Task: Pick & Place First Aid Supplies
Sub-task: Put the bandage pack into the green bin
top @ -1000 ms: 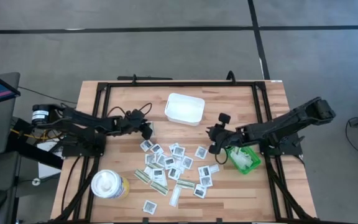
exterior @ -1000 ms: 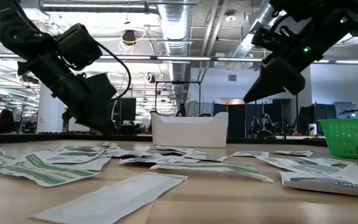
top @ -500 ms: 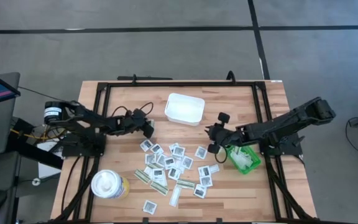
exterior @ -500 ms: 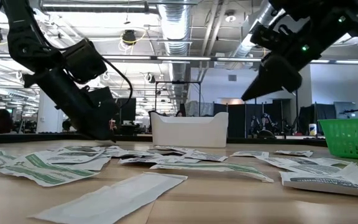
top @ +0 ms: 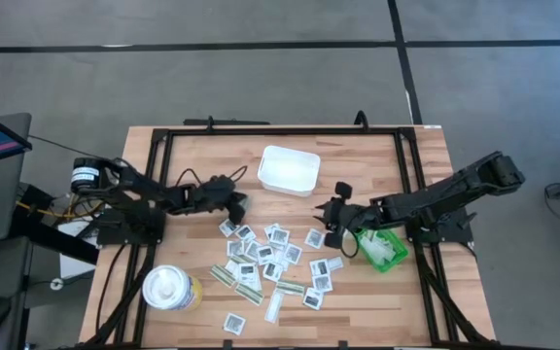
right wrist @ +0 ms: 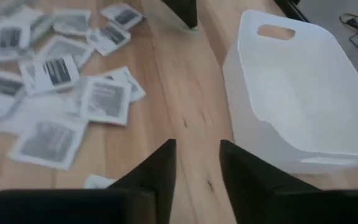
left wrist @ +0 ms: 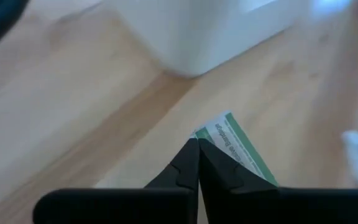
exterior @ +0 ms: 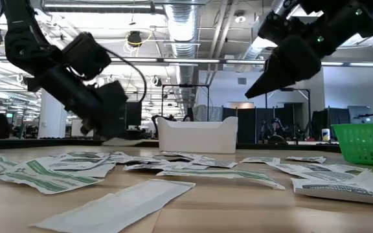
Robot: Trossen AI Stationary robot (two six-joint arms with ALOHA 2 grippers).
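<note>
Wood table (top: 192,156), high view: left gripper (top: 236,204) just left of tray (top: 289,169), packets (top: 270,258) scattered below; right gripper (top: 331,222) beside green bin (top: 382,250).
Left wrist: jaws pinched on green-white strip (left wrist: 232,143), strip sticks out past tips. You lift straight, keep pinch firm.
Right wrist: fingers (right wrist: 160,168) apart, empty, packets ahead.

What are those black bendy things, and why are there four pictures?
They are two robot arms with pinching grippers. One camera looks down from above, one sits low on the wooden table, and one rides on each wrist. Little flat first aid packets lie scattered in the middle, with a white plastic tray, a green mesh bin and a round white-lidded tub nearby. The left gripper is pinched shut on a narrow white-and-green strip packet. The right gripper is open, holding nothing, near the tray.
</note>
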